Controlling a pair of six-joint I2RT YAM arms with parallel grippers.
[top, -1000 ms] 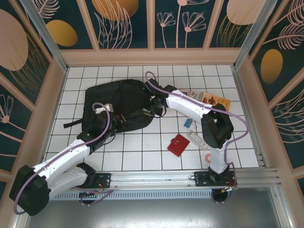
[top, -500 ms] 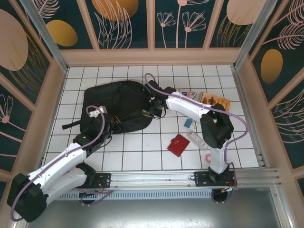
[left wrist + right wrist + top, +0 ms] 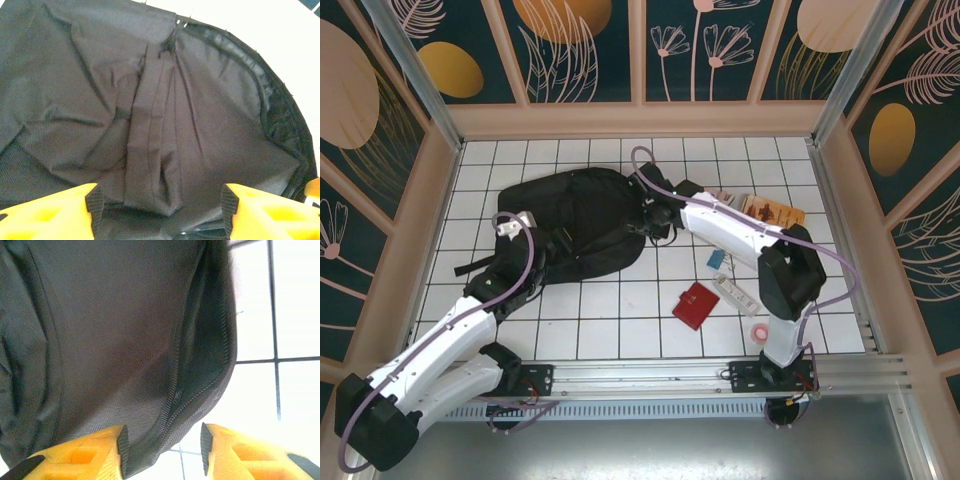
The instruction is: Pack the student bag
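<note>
Left wrist: left end effector (image 3: 160, 200) now spread wide over student bag (image 3: 150, 100); right end effector (image 3: 162, 437) also reopened

Overhead view evenly bright and sharp; my wrist views soft, my yellow fingers (image 3: 270, 210) blurred, white tiles (image 3: 300, 315) blown out by glare.

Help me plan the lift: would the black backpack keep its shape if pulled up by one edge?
Probably floppy: the backpack lies flattened with deep creases, so it would likely sag and fold. It looks nearly empty, so perhaps light. Pushed on the smooth tiles, it may bunch rather than slide whole.
</note>
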